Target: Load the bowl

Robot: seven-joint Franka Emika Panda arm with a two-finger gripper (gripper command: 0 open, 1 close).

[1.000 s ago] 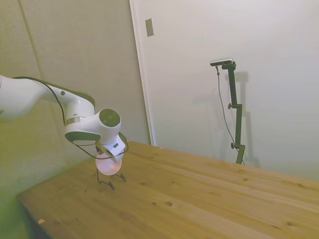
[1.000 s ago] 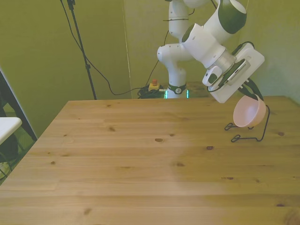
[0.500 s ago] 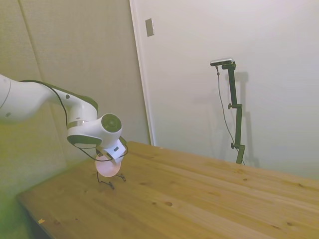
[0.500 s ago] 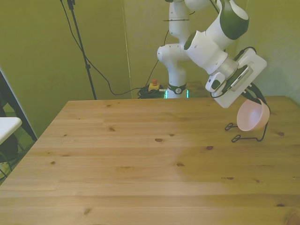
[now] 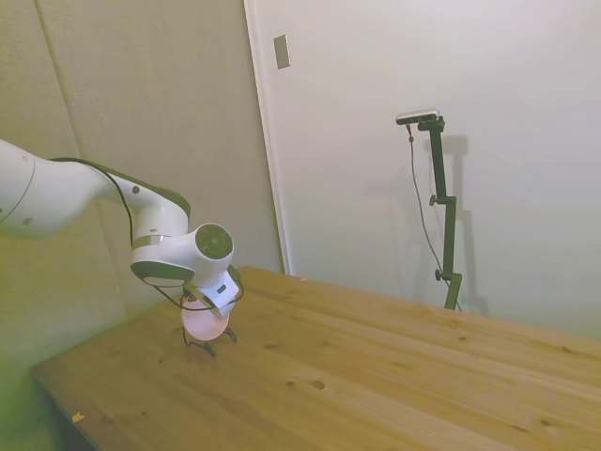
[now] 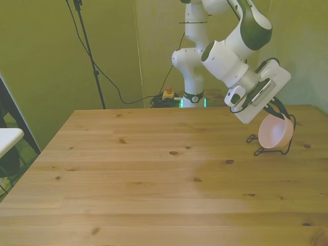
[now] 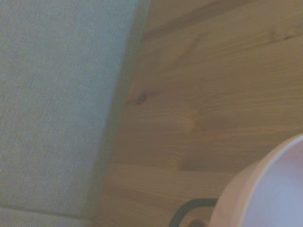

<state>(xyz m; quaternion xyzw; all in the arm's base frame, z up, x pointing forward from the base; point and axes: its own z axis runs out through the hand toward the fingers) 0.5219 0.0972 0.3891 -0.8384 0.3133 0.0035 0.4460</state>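
- The wooden table (image 6: 154,174) took up most of the front view, all knotty pine planks. In the side view (image 5: 376,376) it ran off toward a pale wall. The wrist view (image 7: 213,94) showed a close patch of the same planks next to a grey-green wall surface.
- The white arm (image 6: 225,51) came down over the table's far corner on the front view's right. In the side view (image 5: 56,193) it reached in low, with its wrist bent down toward the tabletop.
- The gripper (image 6: 277,110) sat right at the upper rim of the bowl. The dark fingers showed below the wrist plate in the front view, closed on the rim, so they actually had hold of the bowl.
- The bowl (image 6: 275,132), small and pale pink, was tipped on its side with its opening facing roughly toward the front camera. It was sitting in or against the wire rack, just under the gripper. In the side view (image 5: 206,321) it showed as a pink glow under the wrist. The wrist view (image 7: 270,189) only caught a blurry slice of its rim.
- The wire rack (image 6: 256,150), thin and dark, stood on the table near that corner, with its looped feet poking out toward the front view's left of the bowl. A curved bit of it (image 7: 189,210) showed in the wrist view beside the bowl.
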